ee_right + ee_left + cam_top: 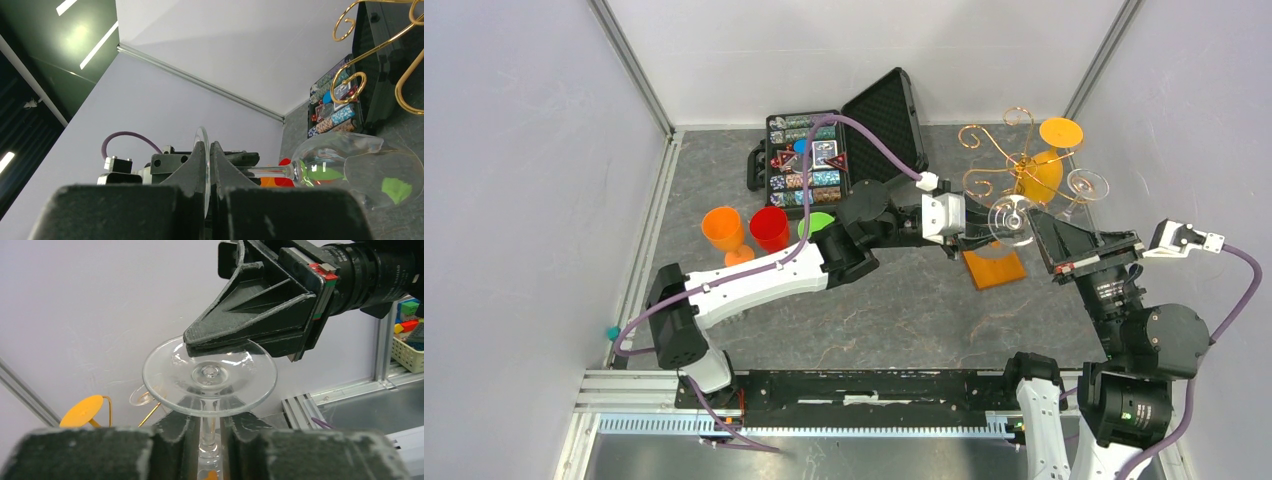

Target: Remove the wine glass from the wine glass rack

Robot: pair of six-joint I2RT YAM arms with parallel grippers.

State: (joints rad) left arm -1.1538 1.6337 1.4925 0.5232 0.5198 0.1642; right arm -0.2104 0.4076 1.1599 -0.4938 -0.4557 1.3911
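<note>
A clear wine glass point(1012, 220) is held in the air, upside down, just in front of the gold wire rack point(1014, 150) and above its orange-brown base point(994, 268). My left gripper point(982, 235) is shut on the glass's stem point(210, 432); the round foot point(210, 375) stands past its fingertips. My right gripper point(1034, 228) is shut on the rim of that foot point(206, 165). In the right wrist view the stem point(272, 171) and bowl point(350, 170) run off to the right, apart from the gold scrolls point(357, 80).
An orange glass point(1049, 165) and another clear glass point(1087, 185) hang on the rack. An open black case point(879, 110) with coloured pieces stands at the back. An orange cup point(722, 228), a red cup point(770, 228) and a green disc point(819, 222) sit to the left.
</note>
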